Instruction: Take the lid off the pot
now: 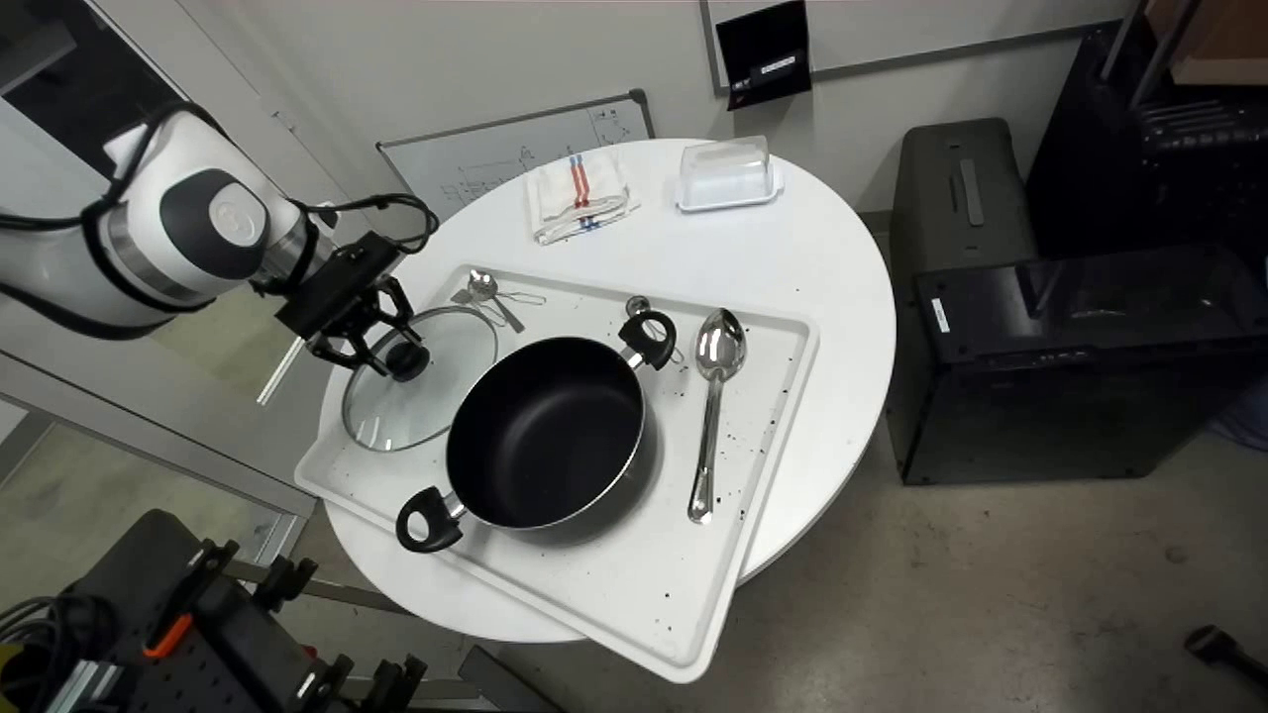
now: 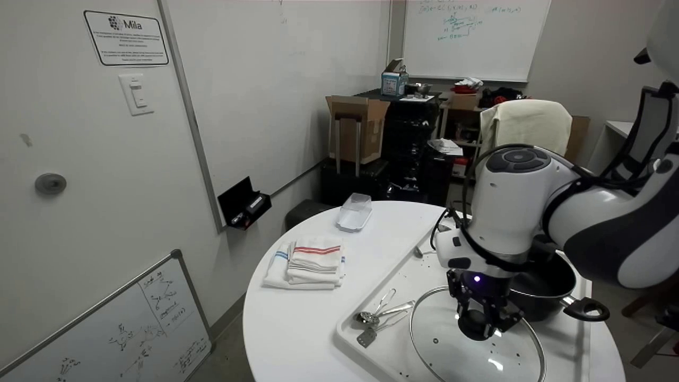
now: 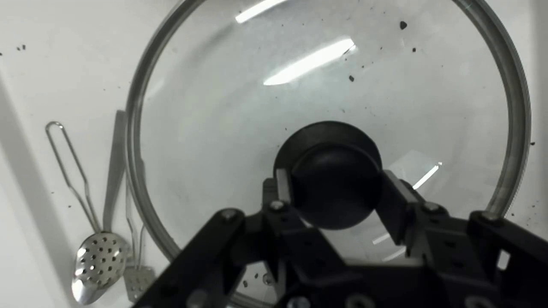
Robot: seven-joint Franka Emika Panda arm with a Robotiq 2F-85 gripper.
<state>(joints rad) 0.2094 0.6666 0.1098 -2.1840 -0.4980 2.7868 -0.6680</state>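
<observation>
Glass, metal-rimmed, the lid (image 1: 438, 384) rests or hovers just beside the pot (image 1: 547, 431) (we cannot tell which), presumably to clear the pot's mouth; our tool (image 3: 338, 188) clamps the knob (image 2: 475, 325), likely the surest central handhold.

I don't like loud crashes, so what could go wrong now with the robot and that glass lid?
The end effector holds the glass lid only by its black knob, so it might slip or twist.
In the wrist view, the metal rim overlaps the handle end of the small perforated spatula, so the lid may rock there.
The black pot is close beside the lid; a sideways swing could bump it.
</observation>
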